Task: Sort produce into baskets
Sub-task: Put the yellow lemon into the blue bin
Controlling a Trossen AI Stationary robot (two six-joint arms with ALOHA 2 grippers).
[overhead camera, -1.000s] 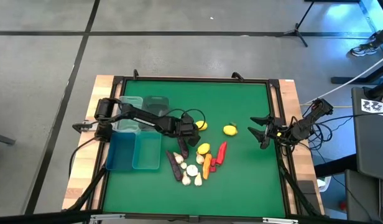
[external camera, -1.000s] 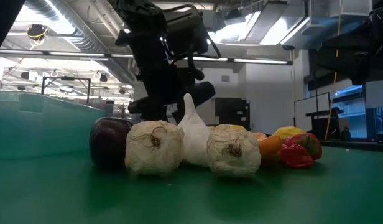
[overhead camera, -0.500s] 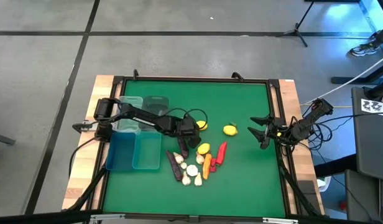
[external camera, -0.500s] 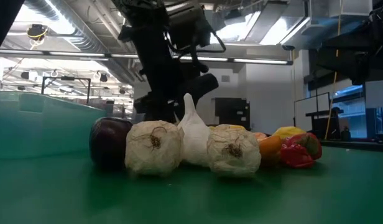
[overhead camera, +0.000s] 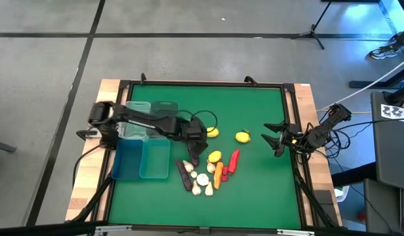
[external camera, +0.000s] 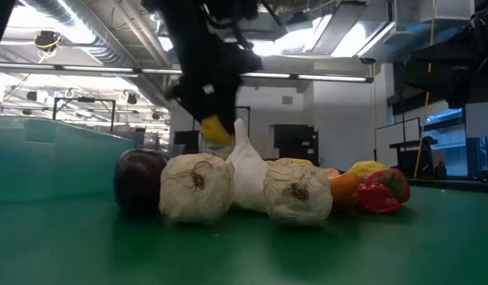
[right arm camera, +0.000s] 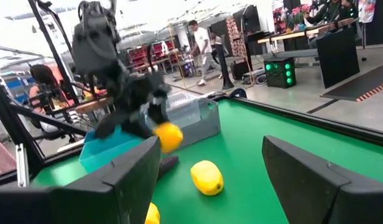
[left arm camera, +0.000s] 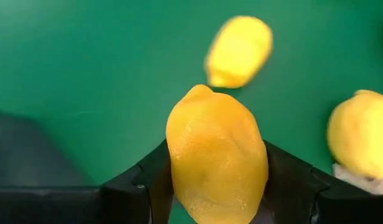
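Observation:
My left gripper (overhead camera: 207, 132) is shut on a yellow lemon (left arm camera: 216, 155) above the middle of the green table; the lemon also shows in the low view (external camera: 216, 129). A second lemon (overhead camera: 242, 137) lies to its right and a third (overhead camera: 214, 157) nearer. The rest of the produce lies in a loose pile on the table: red peppers (overhead camera: 233, 160), an orange carrot (overhead camera: 219, 174), white garlic bulbs (overhead camera: 202, 178) and dark eggplants (overhead camera: 182, 172). Two teal baskets (overhead camera: 140, 160) and two clear ones (overhead camera: 151, 115) stand at the left. My right gripper (overhead camera: 270, 139) is open and empty at the right edge. My left gripper pinches the lemon between its two fingers, one finger (left arm camera: 155, 180) on each long side (left arm camera: 179, 168) of the fruit. The fingers come from the table's left and lie along the lemon, whose pointed end (left arm camera: 198, 92) faces away from the wrist. The lemon is lifted clear of the table.
The table has a raised dark rim (overhead camera: 202, 84). Free green surface lies at the far side and near right. People and equipment show in the room beyond the table in the right wrist view (right arm camera: 201, 43).
My left gripper has risen from the table behind the garlic, carrying the lemon up with it. The lemon is now clear of the surface. The rest of the produce has stayed in place.

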